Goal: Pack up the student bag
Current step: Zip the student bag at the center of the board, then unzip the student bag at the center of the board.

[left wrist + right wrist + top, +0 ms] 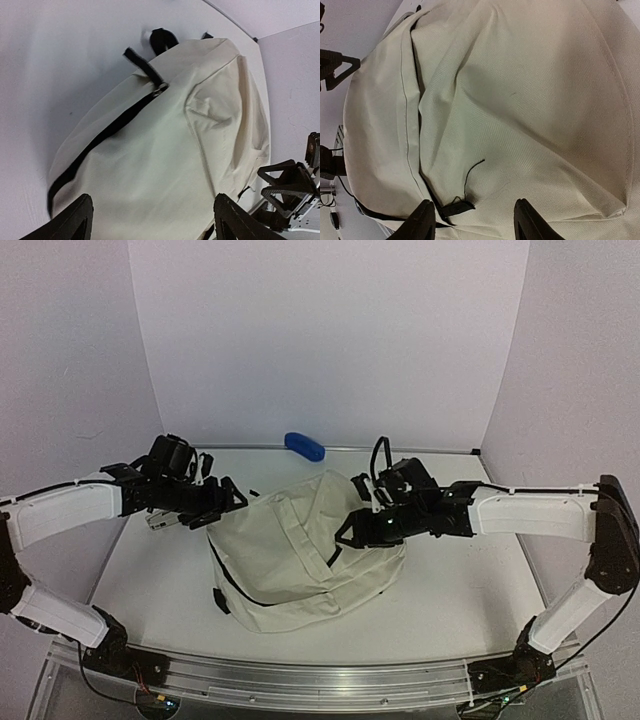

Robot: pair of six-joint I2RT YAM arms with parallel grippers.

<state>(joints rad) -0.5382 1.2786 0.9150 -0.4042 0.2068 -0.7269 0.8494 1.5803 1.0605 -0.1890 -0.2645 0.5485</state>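
- Student bag (290, 560): cream cloth backpack lying flat on the white table (470, 580), between the two grippers. Its cloth fills the ground beyond both pairs of fingers in the wrist views.
- Left gripper (232, 500): fingers spread wide, holding nothing. It hangs at the bag's edge on the left-arm side. In the left wrist view the two black fingers (75, 220) sit at the bottom corners, with bag cloth showing across the whole gap.
- Black strap (100, 145): runs along the bag's side, from just ahead of one left finger up to a small metal ring (160, 89) farther out.
- Right gripper (352, 528): fingers moderately apart, nothing seen pinched. It sits over the bag's upper part on the right-arm side, close above the cloth.
- Black tab (456, 207): lies on the cloth between the right fingers (422, 220), closer to one of them. Whether it touches that finger I cannot tell. A thin black thread (470, 175) curls away from it.
- Blue object (304, 446): small and oblong, at the table's far edge by the back wall, well beyond both sets of fingers. What it is I cannot tell.
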